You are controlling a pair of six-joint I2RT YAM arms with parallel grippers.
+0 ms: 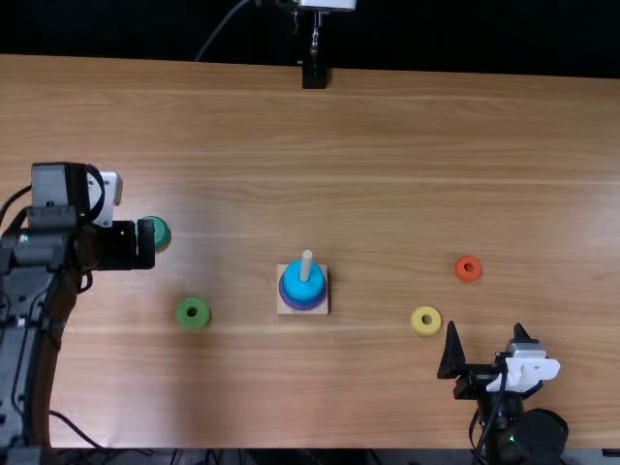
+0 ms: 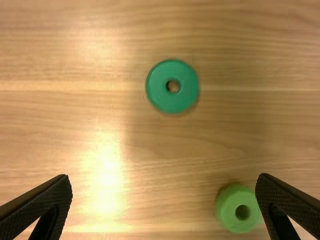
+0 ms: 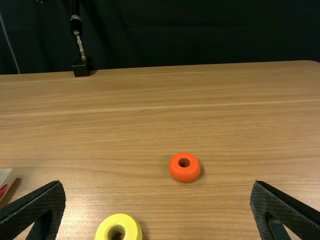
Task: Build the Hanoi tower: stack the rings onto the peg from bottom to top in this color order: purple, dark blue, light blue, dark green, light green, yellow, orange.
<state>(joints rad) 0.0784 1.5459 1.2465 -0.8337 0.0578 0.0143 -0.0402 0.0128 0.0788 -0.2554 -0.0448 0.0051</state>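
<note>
At the middle left of the top view, the left end effector [image 1: 145, 244] is released, fingers spread, beside the dark green ring [image 1: 163, 232]. The light green ring [image 1: 183, 315] lies lower. At centre, the peg [image 1: 306, 263] rises through the light blue ring [image 1: 293, 284], above purple. Right of centre come the yellow ring [image 1: 418, 323], then the orange ring [image 1: 461, 272]; at lower right, the right end effector [image 1: 486, 339] is parted and empty.
</note>
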